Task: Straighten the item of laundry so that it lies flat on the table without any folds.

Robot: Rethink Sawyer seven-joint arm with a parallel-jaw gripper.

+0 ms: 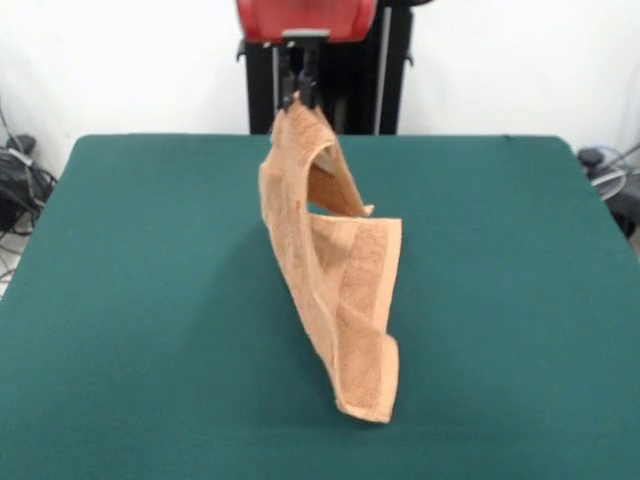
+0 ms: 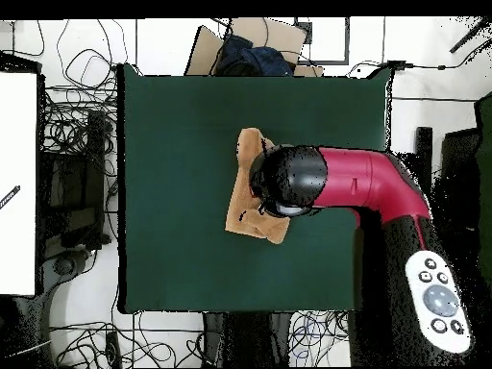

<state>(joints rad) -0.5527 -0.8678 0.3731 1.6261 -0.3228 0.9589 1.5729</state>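
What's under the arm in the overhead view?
The towel, part showing at the arm's edge on the table. The arm covers the rest and the gripper, which the front view shows pinching the towel's top.

The towel (image 1: 335, 290) hangs from the gripper (image 1: 299, 98) as a tall draped sheet, its lower end resting on the table (image 1: 130, 300). It is the only obstruction on the table top. The green surface lies bare on both sides of the towel and along every edge. In the overhead view, the arm (image 2: 356, 183) covers the towel's right part.
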